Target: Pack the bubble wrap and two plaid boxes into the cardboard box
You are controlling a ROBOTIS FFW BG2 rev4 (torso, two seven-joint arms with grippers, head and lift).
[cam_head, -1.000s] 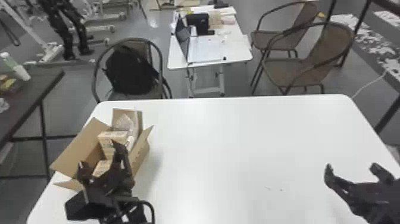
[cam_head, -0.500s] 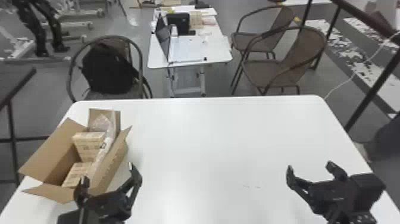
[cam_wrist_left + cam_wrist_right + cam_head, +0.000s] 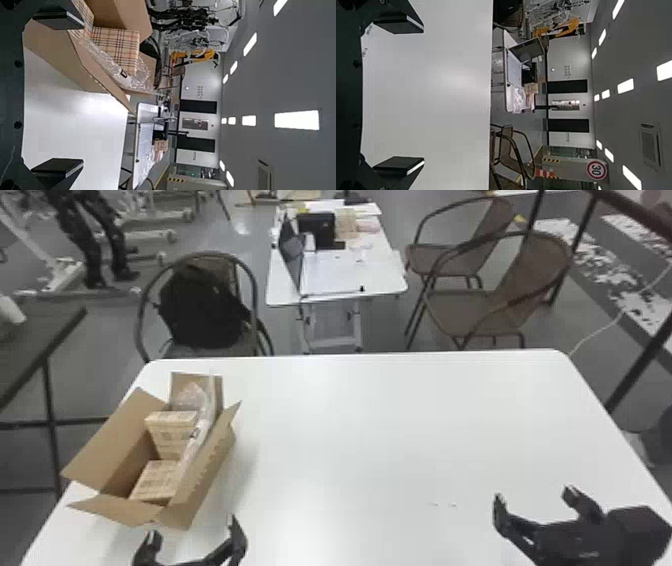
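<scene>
Packed, I judge: clear bubble wrap point(image 3: 202, 422), 2 beige plaid boxes point(image 3: 171, 432) point(image 3: 154, 481) inside the brown cardboard box point(image 3: 207, 472), by the worktop's point(image 3: 380, 430) left edge. My left gripper point(image 3: 192, 526) and right gripper point(image 3: 533, 492): wide open, empty; just retreat!

Cardboard box point(image 3: 212, 470) on white table point(image 3: 380, 430)

The left gripper point(image 3: 192, 527) and right gripper point(image 3: 534, 494) were black, their wedge-shaped fingers point(image 3: 59, 165) pale-edged; faint light lettering marked the right one's housing point(image 3: 580, 540).

Ceiling lights point(image 3: 296, 120) glare white; sheen brightens the tabletop point(image 3: 400, 430), soft shadow at the cardboard box's point(image 3: 202, 482) three o'clock.
</scene>
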